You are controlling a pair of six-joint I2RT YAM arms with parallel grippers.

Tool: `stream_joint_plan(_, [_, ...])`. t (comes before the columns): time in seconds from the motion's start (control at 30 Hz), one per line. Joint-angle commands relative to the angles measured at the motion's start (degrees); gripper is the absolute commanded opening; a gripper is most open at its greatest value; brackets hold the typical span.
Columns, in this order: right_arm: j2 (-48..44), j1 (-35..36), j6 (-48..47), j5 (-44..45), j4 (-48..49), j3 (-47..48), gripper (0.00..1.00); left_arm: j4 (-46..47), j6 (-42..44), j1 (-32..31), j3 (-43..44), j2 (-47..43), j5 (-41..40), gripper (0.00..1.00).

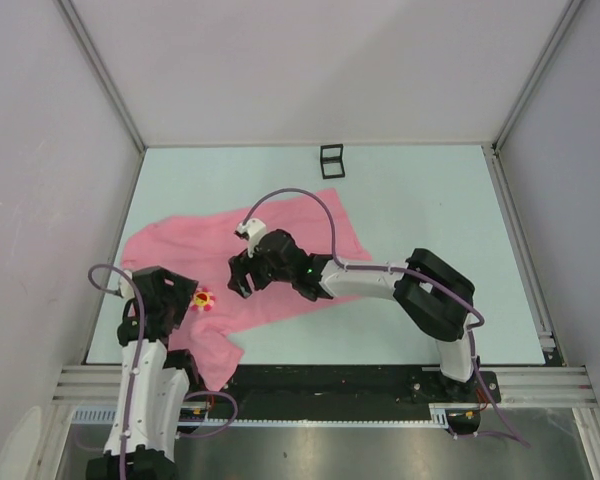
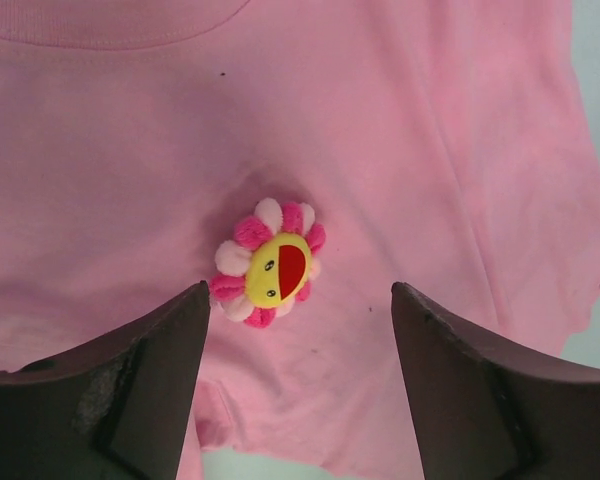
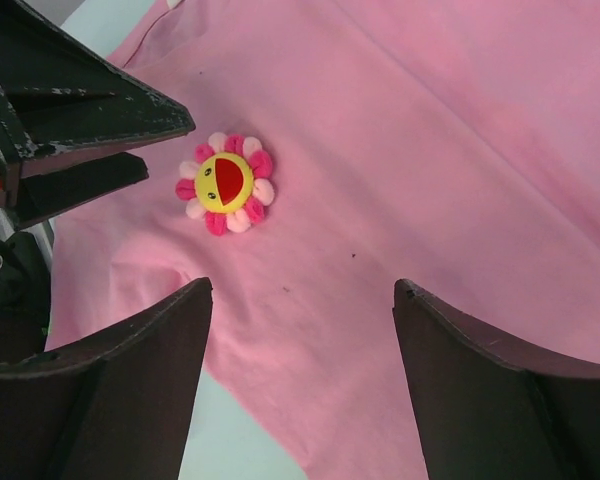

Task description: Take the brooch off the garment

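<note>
The brooch (image 2: 270, 265) sits on the garment (image 1: 280, 235) with the left tool (image 2: 300, 292) just beside it on one side and the right tool (image 3: 303, 290) near on the other; the gap between the two tools is narrow. Both tools' jaws stand wide with nothing between them. Open cloth lies beyond the brooch. A small black frame (image 1: 331, 160) stands well apart at the far edge of the worktop (image 1: 430, 200).

The pale table (image 1: 430, 200) bears the pink garment (image 1: 180, 248) and, beyond it, a small black frame box (image 1: 331, 160).
</note>
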Motion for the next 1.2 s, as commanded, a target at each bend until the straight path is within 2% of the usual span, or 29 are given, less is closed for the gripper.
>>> stream_joint_plan(0.0, [1.1, 1.3, -1.9, -1.7, 2.9, 3.0, 0.77, 4.1, -2.9, 1.4, -5.3, -3.9, 0.8, 0.77])
stream_joint_plan(0.13, [2.2, 1.7, -2.7, -1.9, 2.3, 4.0, 0.78, 5.0, -5.2, 1.4, -8.5, -8.2, 0.6, 0.75])
stream_joint_plan(0.27, [2.4, 1.7, -3.3, -1.7, 1.9, 4.4, 0.78, 5.1, -4.6, 1.4, -8.9, -8.2, -0.3, 0.74])
stream_joint_plan(0.47, [2.8, 1.7, -3.4, -2.0, 1.9, 4.7, 0.78, 7.1, -3.7, 1.4, -9.7, -7.7, 0.6, 0.56])
stream_joint_plan(0.53, [3.0, 1.7, -3.7, -2.1, 1.5, 4.9, 0.79, 6.7, -3.5, 1.4, -9.5, -7.7, 0.6, 0.55])
stream_joint_plan(0.67, [3.0, 1.7, -3.9, -2.0, 1.3, 5.2, 0.79, 6.3, -3.0, 1.4, -8.9, -7.2, 0.8, 0.47])
stream_joint_plan(0.9, [3.8, 1.7, -4.1, -2.1, 0.6, 5.9, 0.79, 7.3, -2.2, 1.5, -8.8, -4.7, 1.2, 0.43])
stream_joint_plan(1.03, [4.4, 1.7, -4.2, -2.8, 0.0, 6.6, 0.79, 8.3, -0.9, 1.4, -8.7, -4.5, 2.0, 0.33])
stream_joint_plan(1.1, [5.1, 2.0, -5.3, -3.0, -0.5, 7.2, 0.81, 8.5, -0.4, 1.4, -8.1, -4.2, 2.2, 0.24])
stream_joint_plan(1.13, [5.4, 2.2, -5.7, -2.0, -0.8, 7.6, 0.81, 8.1, -0.1, 1.4, -7.8, -4.1, 1.9, 0.23])
stream_joint_plan(1.17, [5.6, 3.0, -6.4, -1.3, -1.3, 8.0, 0.82, 7.5, 0.0, 1.4, -7.4, -3.7, 1.8, 0.17])
